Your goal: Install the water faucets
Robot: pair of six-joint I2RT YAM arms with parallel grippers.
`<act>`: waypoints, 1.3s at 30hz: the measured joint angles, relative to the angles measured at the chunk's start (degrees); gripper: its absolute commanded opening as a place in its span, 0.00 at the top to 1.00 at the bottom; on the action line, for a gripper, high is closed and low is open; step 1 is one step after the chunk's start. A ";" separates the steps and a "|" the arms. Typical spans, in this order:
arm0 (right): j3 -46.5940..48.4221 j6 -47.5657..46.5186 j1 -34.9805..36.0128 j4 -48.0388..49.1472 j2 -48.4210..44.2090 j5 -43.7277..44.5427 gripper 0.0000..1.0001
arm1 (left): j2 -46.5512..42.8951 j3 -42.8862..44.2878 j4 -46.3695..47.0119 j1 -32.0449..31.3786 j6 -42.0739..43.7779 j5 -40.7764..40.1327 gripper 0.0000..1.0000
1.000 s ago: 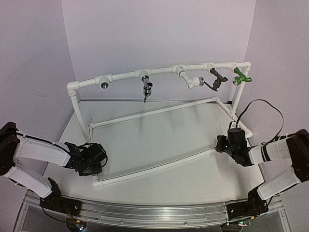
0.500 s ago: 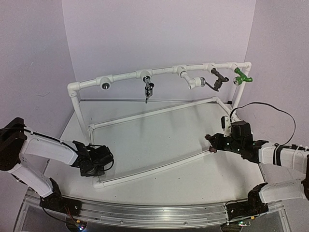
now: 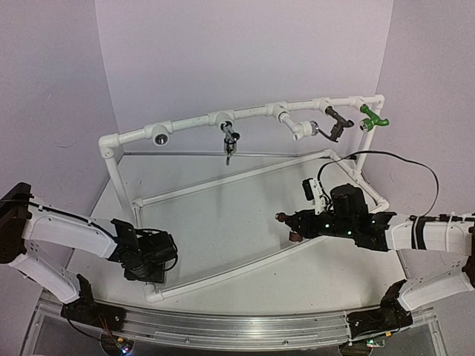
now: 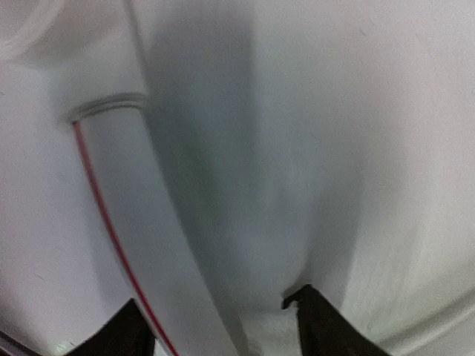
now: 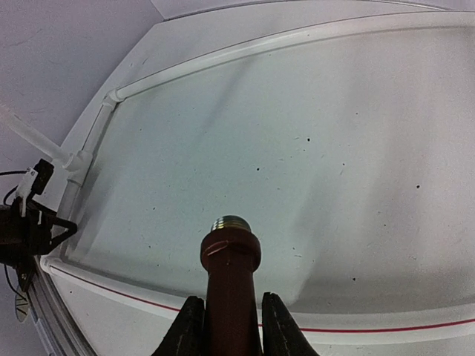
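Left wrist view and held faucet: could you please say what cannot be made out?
- Left wrist view: blurred; left gripper cut by bottom edge, so its grip on the pipe frame is unclear.
- Right wrist view: dark brown faucet cut off by bottom edge; handle unseen.

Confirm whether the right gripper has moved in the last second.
Yes. The right gripper, shut on the dark brown faucet, travelled left, away from the frame's right post toward mid-table.

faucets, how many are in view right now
5. Four hang on the top pipe: chrome faucet, white faucet, bronze faucet, green faucet. The brown faucet is in the right gripper.
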 measured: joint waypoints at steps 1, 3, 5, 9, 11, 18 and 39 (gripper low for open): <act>0.38 -0.01 0.39 0.10 0.48 -0.01 1.00 | -1.21 -0.23 -0.31 -0.83 1.24 2.36 0.19; 1.08 -0.03 1.28 0.35 1.33 -0.01 1.00 | -3.25 -0.54 -1.01 -2.40 2.80 5.53 0.14; 1.75 -0.04 2.36 0.61 2.15 0.01 1.00 | -5.61 -0.63 -2.21 -3.56 4.81 7.37 0.10; 4.18 -0.25 4.97 0.84 4.73 0.22 1.00 | -11.85 0.86 -2.67 -2.87 8.69 6.40 0.07; 5.77 -0.54 6.32 0.77 6.12 0.48 1.00 | -15.09 5.44 0.80 -1.84 11.00 5.12 0.07; 12.36 -2.42 13.26 0.13 9.11 1.55 1.00 | -27.49 16.67 7.59 2.47 17.83 -1.58 0.03; 27.93 -8.78 21.24 -3.86 16.11 1.03 1.00 | -40.53 34.98 -1.72 3.42 34.11 0.73 0.06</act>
